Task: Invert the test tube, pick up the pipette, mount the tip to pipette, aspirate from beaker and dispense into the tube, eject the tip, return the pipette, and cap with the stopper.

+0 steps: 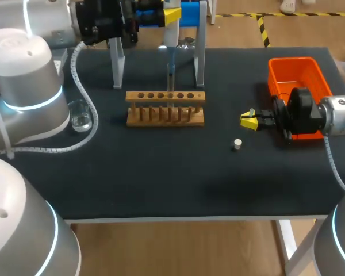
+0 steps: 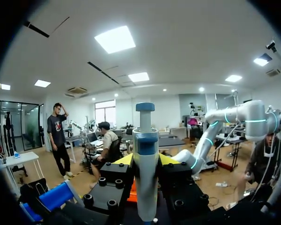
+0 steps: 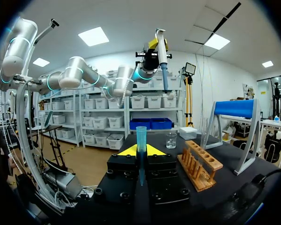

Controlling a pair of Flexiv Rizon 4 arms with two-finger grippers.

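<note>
- Find the left arm [image 1: 29, 86] coming in over the left edge of the table [image 1: 161, 184]. The glass beaker [image 1: 80, 117] stands upright just beside the arm's white joint.
- Check the left gripper [image 1: 171, 16] at the back of the table. Its fingers are clenched on the pipette [image 2: 145, 164], which sits between the two yellow tips. In the right wrist view the pipette hangs upright, high above the table, narrow end down.
- Note the metal-legged stand [image 1: 199, 57] at the rear middle of the table. In the head view the pipette's shaft shows between its legs.
- Locate the wooden rack [image 1: 165, 107] in the middle of the table, just in front of the stand, with its row of holes facing up.
- Locate the stopper [image 1: 237, 144] on the mat. It lies to the right of the rack, near the right gripper, and touches nothing else.
- Check the right gripper [image 1: 248, 121] between the rack and the orange bin. Its fingers grasp the blue pipette tip, which stands upright between the yellow tips in the right wrist view.
- Note the orange bin [image 1: 296, 72] at the right rear. The right arm's wrist covers part of its front.
</note>
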